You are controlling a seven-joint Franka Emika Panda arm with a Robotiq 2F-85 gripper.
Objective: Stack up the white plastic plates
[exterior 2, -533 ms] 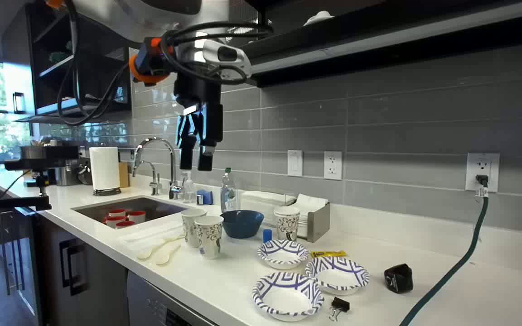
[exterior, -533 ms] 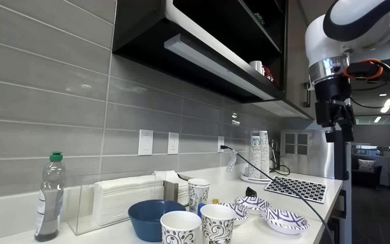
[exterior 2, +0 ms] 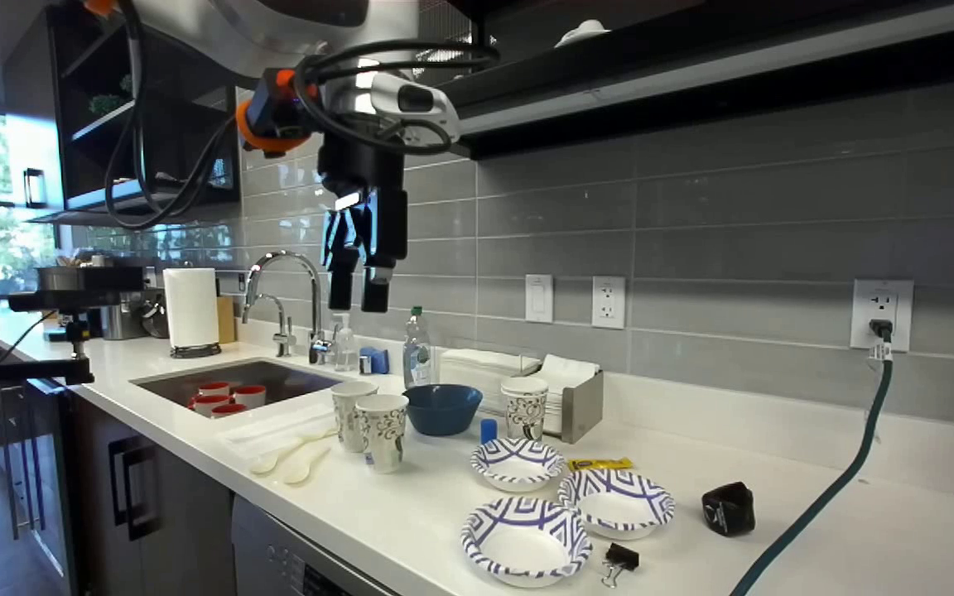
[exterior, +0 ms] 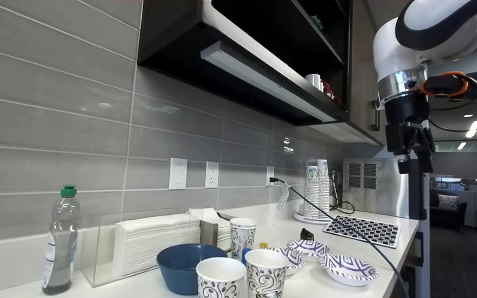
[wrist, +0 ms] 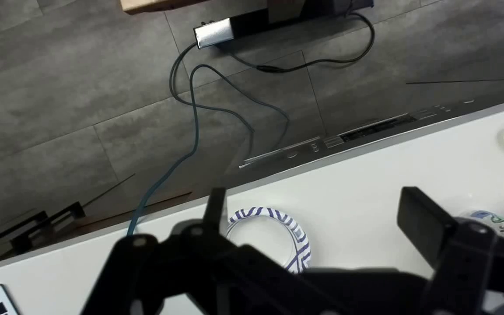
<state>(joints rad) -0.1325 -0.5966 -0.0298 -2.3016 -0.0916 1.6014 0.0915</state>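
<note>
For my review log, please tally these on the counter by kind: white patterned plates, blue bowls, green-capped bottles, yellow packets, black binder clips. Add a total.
White patterned plates: 3
Blue bowl: 1
Green-capped bottle: 1
Yellow packet: 1
Black binder clip: 1
Total: 7

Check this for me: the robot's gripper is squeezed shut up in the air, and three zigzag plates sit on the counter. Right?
Not quite: the gripper isn't shut. The wrist view shows it open, its fingers wide apart. The rest is right: it is up in the air, and three zigzag plates sit on the counter.
</note>
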